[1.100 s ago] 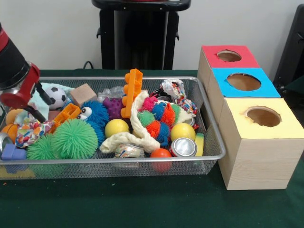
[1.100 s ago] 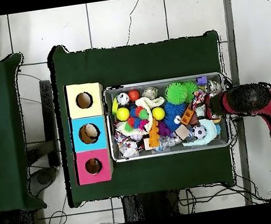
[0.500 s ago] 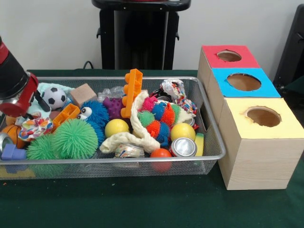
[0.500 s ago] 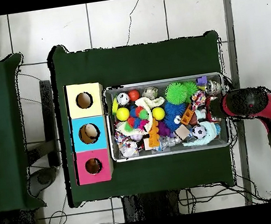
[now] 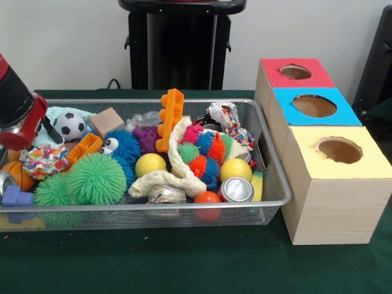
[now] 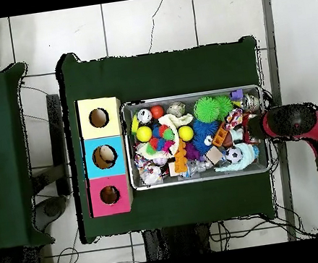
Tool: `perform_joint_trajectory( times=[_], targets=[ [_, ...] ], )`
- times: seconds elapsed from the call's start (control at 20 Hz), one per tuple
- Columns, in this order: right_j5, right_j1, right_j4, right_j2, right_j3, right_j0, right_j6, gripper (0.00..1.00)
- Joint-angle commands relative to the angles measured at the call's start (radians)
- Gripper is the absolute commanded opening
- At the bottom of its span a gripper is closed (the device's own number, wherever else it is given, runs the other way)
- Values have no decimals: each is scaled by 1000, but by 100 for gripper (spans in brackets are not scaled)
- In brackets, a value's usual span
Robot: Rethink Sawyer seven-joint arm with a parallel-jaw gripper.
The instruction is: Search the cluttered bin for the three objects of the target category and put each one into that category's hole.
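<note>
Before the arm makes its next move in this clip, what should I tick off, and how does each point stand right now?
1. Gripper state: cannot tell; it sits low at the bin's end and its tips are hidden.
2. Something held: cannot tell.
3. Arm clear of the three boxes: ok, it is at the opposite end of the wire bin.
4. Holes unobstructed: ok in the front view for the red box, blue box and yellow box.
5. Blue box hole contents: the overhead view shows something pale inside; what it is, cannot tell.
6. Bin seated flat on the green table: ok.
</note>
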Motion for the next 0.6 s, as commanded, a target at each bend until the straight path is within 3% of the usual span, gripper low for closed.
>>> perform_joint_trajectory(
  times=[0.05, 0.5, 0.55, 0.6],
  targets=[
    [6, 92, -115, -83, -82, -32, -336, 100],
    [49, 120, -85, -78, -133, -47, -394, 100],
    [47, 121, -81, -78, -134, -48, -394, 0],
    [47, 123, -78, -79, -137, -49, -396, 0]
  ],
)
